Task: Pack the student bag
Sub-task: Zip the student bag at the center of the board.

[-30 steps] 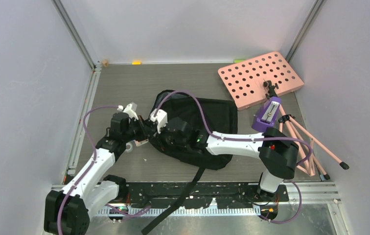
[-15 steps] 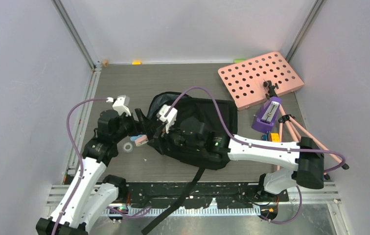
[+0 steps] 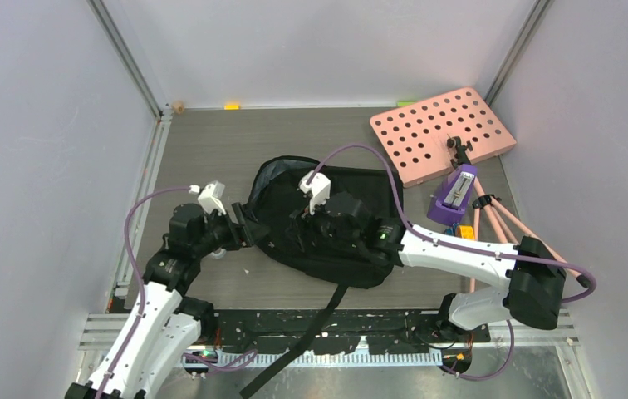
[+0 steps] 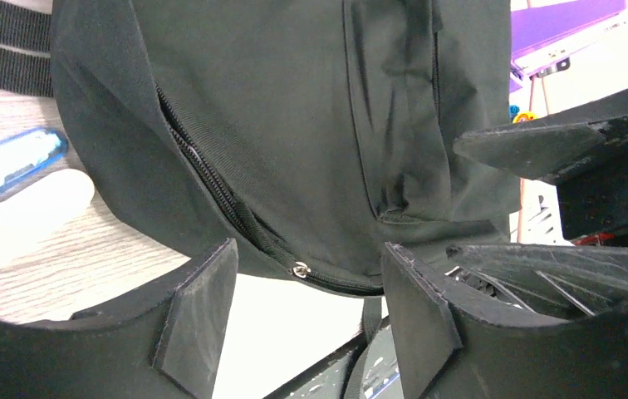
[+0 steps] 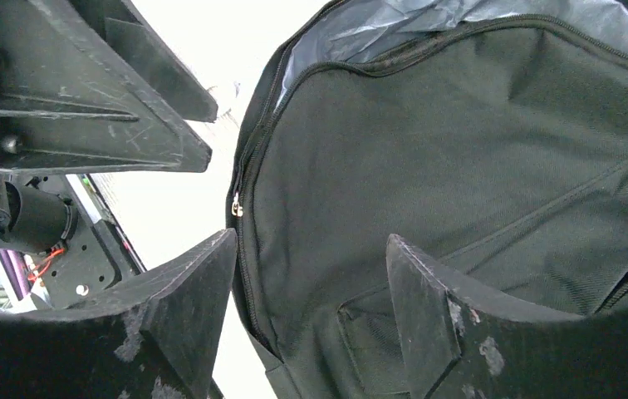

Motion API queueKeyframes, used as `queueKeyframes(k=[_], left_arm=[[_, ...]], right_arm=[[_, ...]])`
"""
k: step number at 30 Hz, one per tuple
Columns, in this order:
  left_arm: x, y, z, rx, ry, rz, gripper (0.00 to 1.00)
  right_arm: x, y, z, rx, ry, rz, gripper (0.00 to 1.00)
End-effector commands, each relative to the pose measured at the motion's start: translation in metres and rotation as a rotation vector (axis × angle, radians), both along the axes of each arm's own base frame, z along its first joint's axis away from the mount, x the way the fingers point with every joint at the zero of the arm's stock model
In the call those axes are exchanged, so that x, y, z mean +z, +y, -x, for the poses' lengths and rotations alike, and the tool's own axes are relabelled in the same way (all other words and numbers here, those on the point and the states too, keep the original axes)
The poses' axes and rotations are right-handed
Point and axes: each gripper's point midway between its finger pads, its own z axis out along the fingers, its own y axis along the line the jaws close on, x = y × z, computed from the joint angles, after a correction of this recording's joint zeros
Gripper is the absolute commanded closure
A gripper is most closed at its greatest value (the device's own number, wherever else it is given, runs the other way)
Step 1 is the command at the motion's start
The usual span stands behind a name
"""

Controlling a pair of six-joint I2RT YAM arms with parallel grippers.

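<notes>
The student bag (image 3: 336,237) lay flat in the middle of the tabletop (image 3: 211,150), its strap (image 3: 311,332) crossing the near edge. The left end effector (image 4: 306,287) stood at its left zipper edge and the right end effector (image 5: 311,274) over its middle, both with jaws apart and empty. A pink board (image 3: 442,133) occupied the far right corner.

The grey wood-grain table (image 3: 211,150) carries the student bag (image 3: 373,191) at its middle and a pink holed board (image 3: 442,133) far right.

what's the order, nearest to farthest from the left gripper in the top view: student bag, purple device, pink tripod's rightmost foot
1. student bag, right beside the left gripper
2. purple device, beyond the bag, right side
3. tripod foot, far right
</notes>
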Motion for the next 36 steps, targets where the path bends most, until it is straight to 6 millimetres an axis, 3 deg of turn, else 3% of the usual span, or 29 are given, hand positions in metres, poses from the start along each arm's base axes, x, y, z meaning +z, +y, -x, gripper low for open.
queueKeyframes(k=[1,5,8,19,26,36], left_arm=[[0.001,-0.005,-0.007,0.023,0.035,0.052,0.38],[-0.004,-0.003,-0.013,0.053,0.067,0.038,0.43],[-0.011,0.015,-0.018,0.172,0.096,-0.013,0.44],[-0.015,0.053,-0.017,0.392,0.120,-0.091,0.43],[-0.013,0.055,-0.017,0.399,0.108,-0.091,0.43],[-0.016,0.054,-0.017,0.392,0.111,-0.090,0.46]], right_arm=[[0.012,0.004,0.004,0.004,0.009,-0.054,0.28],[0.007,0.008,-0.002,-0.041,0.052,-0.057,0.31],[0.003,0.015,-0.007,-0.097,0.123,-0.071,0.35],[-0.017,0.071,-0.003,-0.082,0.252,-0.054,0.52],[-0.024,0.089,-0.004,-0.073,0.262,-0.030,0.62],[-0.038,0.093,-0.012,-0.102,0.252,0.023,0.73]])
